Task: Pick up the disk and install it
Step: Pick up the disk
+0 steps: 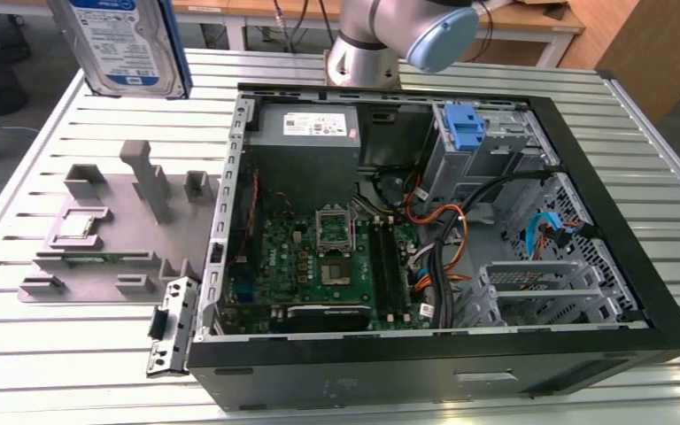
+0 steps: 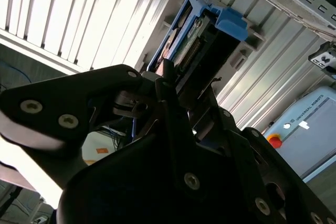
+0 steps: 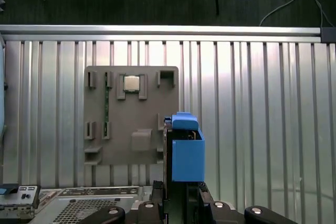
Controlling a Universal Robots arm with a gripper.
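Observation:
The disk (image 1: 127, 44), a silver drive with a white-and-blue label in a bright blue carrier, hangs high above the slatted table at the exterior view's left, over the grey fixture plate (image 1: 116, 239). In both wrist views my gripper (image 3: 181, 195) is shut on the disk (image 3: 186, 153), which stands on edge between the black fingers (image 2: 168, 85). In the second wrist view the blue carrier (image 2: 210, 24) sticks out past the fingertips. The drive's lower part is hidden behind the gripper body.
The open computer case (image 1: 623, 292) lies at the exterior view's right, with motherboard, cables, a grey power supply (image 1: 316, 128) and an upright blue bracket (image 1: 464, 124) in its drive bay. My arm's base (image 1: 370, 40) stands behind the case. The fixture plate (image 3: 131, 114) carries a chip and a memory stick.

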